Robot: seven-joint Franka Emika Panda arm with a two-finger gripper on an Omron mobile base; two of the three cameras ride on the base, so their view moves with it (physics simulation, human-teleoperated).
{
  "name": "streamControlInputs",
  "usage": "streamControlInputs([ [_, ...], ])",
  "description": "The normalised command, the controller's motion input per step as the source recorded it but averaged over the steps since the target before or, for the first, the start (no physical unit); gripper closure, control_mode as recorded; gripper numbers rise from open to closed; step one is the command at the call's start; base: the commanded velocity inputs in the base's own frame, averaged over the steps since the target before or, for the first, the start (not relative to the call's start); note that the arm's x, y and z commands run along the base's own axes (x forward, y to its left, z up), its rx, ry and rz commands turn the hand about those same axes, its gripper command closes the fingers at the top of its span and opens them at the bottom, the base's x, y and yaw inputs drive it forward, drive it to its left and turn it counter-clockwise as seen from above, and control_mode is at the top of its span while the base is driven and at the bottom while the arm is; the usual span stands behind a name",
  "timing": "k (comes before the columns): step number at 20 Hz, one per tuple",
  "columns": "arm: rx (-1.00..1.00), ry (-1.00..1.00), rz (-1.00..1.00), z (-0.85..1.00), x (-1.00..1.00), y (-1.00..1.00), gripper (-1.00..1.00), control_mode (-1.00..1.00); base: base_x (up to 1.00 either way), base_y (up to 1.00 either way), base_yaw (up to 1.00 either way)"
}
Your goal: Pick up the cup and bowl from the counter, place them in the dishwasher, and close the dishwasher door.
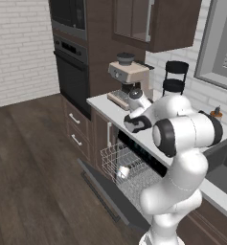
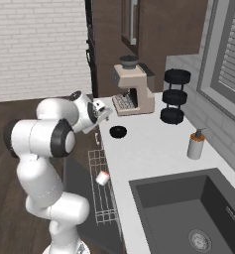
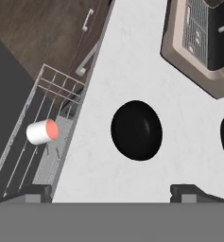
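The black bowl [image 2: 118,131] [image 3: 136,130] sits on the pale counter [image 2: 148,149] near its front edge. My gripper [image 3: 113,191] [image 2: 105,115] hovers above it, open, with its tips wide apart and nothing between them. The white cup with the red top [image 3: 41,132] [image 2: 102,178] [image 1: 123,172] lies on its side in the wire rack [image 1: 116,158] of the dishwasher. The dishwasher door [image 1: 105,191] [image 2: 77,188] hangs open, folded down toward the floor. In the left base view my arm hides the bowl.
An espresso machine [image 2: 134,92] stands at the back of the counter, with a black three-tier stand [image 2: 174,96] to its right. A soap bottle [image 2: 196,145] is beside the dark sink [image 2: 188,208]. A wall oven [image 1: 72,72] stands at the far left.
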Motion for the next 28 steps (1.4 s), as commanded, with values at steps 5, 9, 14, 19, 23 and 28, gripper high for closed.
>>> streamControlInputs([
  [5,0.0,0.0,0.0,-0.07,0.07,-0.17,-1.0,-1.0,0.0,0.0,0.0],
  [9,0.0,0.0,0.0,-0.11,0.09,-0.21,-1.0,-1.0,0.0,0.0,0.0],
  [14,0.0,0.0,0.0,-0.21,0.17,-0.19,-1.0,-1.0,0.0,0.0,0.0],
  [19,0.0,0.0,0.0,-0.28,0.27,-0.09,-1.0,-1.0,0.0,0.0,0.0],
  [23,0.0,0.0,0.0,-0.31,0.03,0.0,-1.0,-1.0,0.0,0.0,0.0],
  [28,0.0,0.0,0.01,-0.31,0.0,0.0,-1.0,-1.0,0.0,0.0,0.0],
])
